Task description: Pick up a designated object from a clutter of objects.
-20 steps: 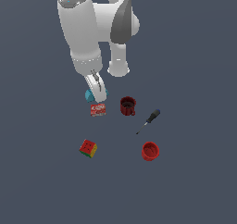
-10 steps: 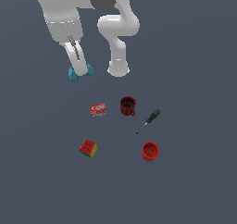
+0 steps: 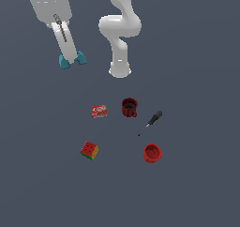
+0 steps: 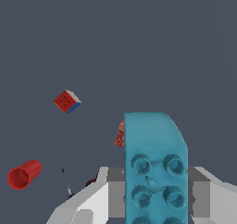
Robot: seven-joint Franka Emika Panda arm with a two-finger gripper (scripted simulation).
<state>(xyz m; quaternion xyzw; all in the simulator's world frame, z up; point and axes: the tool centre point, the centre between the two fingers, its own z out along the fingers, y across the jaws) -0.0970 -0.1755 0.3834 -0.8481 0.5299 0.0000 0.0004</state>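
Gripper [image 3: 71, 61] fingers clamped on the cyan brick [image 4: 154, 165], held aloft well clear of the flat red packet [image 3: 99, 111], dark red mug [image 3: 129, 107] and multicoloured cube [image 3: 89, 150]; brick's long axis runs crosswise to the fingers, roughly level, ends protruding both sides.

Flat dark grey-blue floor [image 3: 197, 193], no visible edges. Resting on it: white arm base [image 3: 119, 71]; flat red packet [image 3: 99, 111]; dark red mug [image 3: 129, 107] just beside the packet, toward the exterior view's right; black-handled screwdriver [image 3: 151, 122] lying diagonally near the mug; bright red cup [image 3: 152, 153] below the screwdriver tip; multicoloured cube [image 3: 89, 150] apart, toward the exterior view's left.
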